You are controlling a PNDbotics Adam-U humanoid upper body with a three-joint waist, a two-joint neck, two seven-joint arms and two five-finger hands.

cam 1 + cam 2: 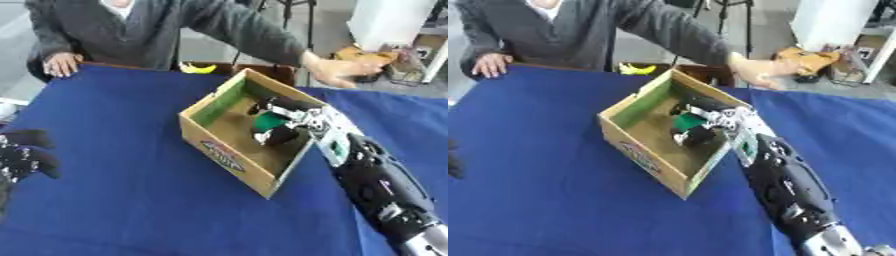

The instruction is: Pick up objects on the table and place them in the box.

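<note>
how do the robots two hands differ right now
The right hand is inside the cardboard box, fingers curled round a green object; the left hand hovers above the table at the left edge of view, holding nothing. The right arm stretches across the blue tablecloth; the left barely enters view. Both hands are black.

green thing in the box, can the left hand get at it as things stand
Probably not. The green thing lies inside the box under the right hand, whose fingers curl round it, and the left hand hovers far off.
</note>
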